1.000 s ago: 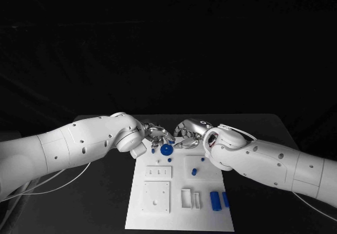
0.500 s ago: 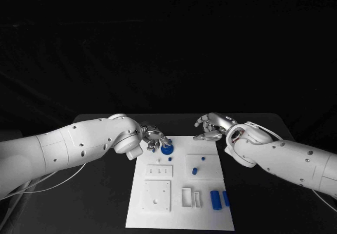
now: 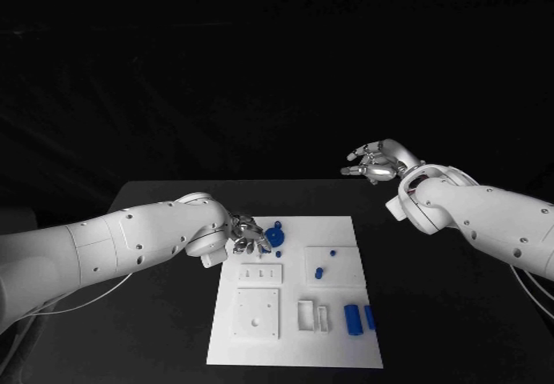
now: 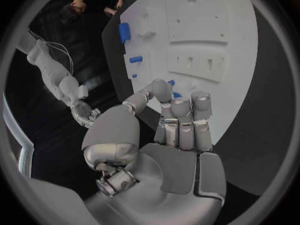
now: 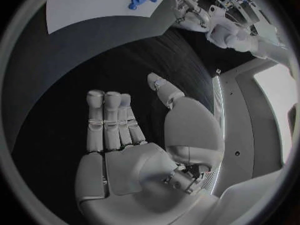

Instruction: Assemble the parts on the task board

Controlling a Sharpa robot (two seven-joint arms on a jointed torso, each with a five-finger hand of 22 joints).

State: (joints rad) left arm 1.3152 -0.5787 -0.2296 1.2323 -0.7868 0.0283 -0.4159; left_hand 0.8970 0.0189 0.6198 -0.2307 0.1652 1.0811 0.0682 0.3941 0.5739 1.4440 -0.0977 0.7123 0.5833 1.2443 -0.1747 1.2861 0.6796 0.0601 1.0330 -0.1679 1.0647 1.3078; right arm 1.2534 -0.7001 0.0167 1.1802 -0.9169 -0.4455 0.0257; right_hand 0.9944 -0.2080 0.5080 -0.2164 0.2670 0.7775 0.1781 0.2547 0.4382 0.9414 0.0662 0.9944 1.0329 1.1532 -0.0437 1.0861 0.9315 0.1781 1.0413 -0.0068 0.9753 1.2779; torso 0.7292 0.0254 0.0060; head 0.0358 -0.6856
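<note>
We think the small blue peg is light, hard and slippery, so we pinch its sides; by the round blue part our left hand (image 3: 245,237) holds it at the fingertips, while our right hand (image 3: 375,162) is spread and holds nothing.

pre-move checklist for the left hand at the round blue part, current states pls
1. Left hand at the round blue part: ok, fingertips sit right beside it near the far edge of the task board.
2. Grip on the part: none; the left hand holds a small blue peg at its fingertips instead.
3. Right hand out of the way: ok, raised off the board to the far right, fingers apart, holding nothing.
4. Part seated in the board: cannot tell from the head view.
5. Two blue blocks waiting: ok, lying side by side near the board's right edge.
6. Small blue pegs undisturbed: ok for those on the square plate right of centre.
</note>
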